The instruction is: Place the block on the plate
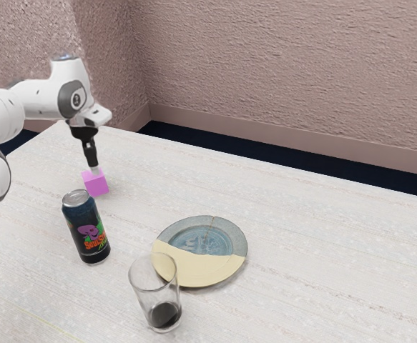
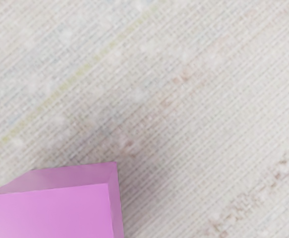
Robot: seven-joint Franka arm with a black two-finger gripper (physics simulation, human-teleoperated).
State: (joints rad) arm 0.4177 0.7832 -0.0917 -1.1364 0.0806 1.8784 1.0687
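While the white arm (image 1: 38, 98) comes in from the exterior view's left and bends down at its wrist, the black gripper (image 1: 95, 169) points steeply down, its lower end at the top of the block (image 1: 96, 185). I cannot tell whether the claw stands apart, together or clamped on something.

The block is pinkish violet, plain and flat-sided with crisp edges, and lies well apart from the plate (image 1: 207, 273), beyond the dark can (image 1: 87, 234) with its colourful print. The plate is part blue-grey, part pale yellow. Beside it stands a clear glass (image 1: 145, 289) with something dark in its bottom.

All this is on a whitish table (image 1: 322, 275) with a fine weave and faint brownish and yellowish streaks. Behind are a dark blue floor (image 1: 265, 155), a pinkish baseboard (image 1: 265, 133) and a rough, pinkish-brown wall (image 1: 280, 64).
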